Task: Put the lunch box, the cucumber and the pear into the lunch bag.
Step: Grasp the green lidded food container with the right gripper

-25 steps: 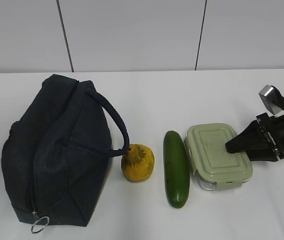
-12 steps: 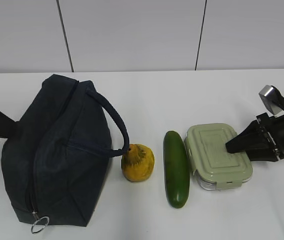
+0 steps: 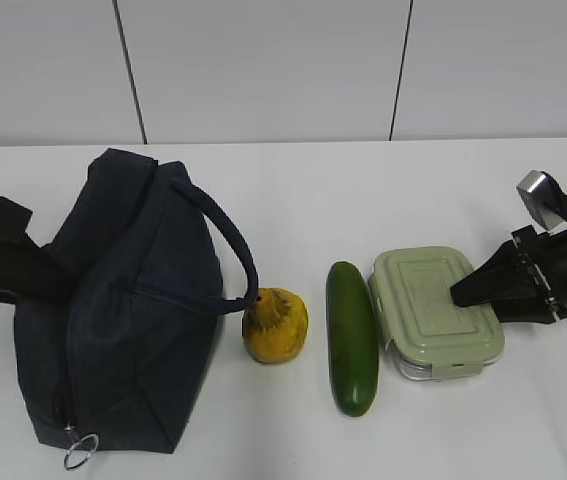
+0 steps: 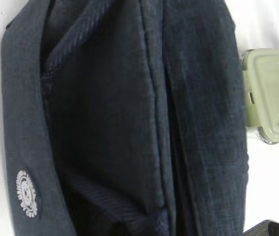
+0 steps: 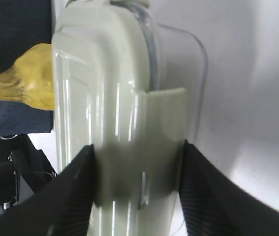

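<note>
**Operator:** Report positions, largest item first.

**Me:** The lunch bag (image 3: 123, 300) lies on its side toward the table's (image 3: 303, 190) left edge, zipper open, ring pull (image 3: 79, 452) at the near-left corner. The lunch box (image 3: 435, 310) sits toward the right edge, the cucumber (image 3: 352, 336) just beside it on its left. The pear (image 3: 275, 325) is between cucumber and bag, touching the loop handle (image 3: 225, 245).

**Operator:** Gripper states?

**Me:** My right gripper (image 5: 135, 189) has its fingers (image 5: 75, 191) pressed against both sides of the lunch box at its right end; the box rests on the table. My left gripper (image 3: 48, 280) is against the bag's left side; its fingertips are not visible, so I cannot tell whether it holds fabric.

**Operator:** Procedure for this step?

**Me:** In my judgement, the bag must be opened first. Pin the fabric firmly, avoid bunching it over the zipper line, and hold the box level until the opening is clear.
</note>
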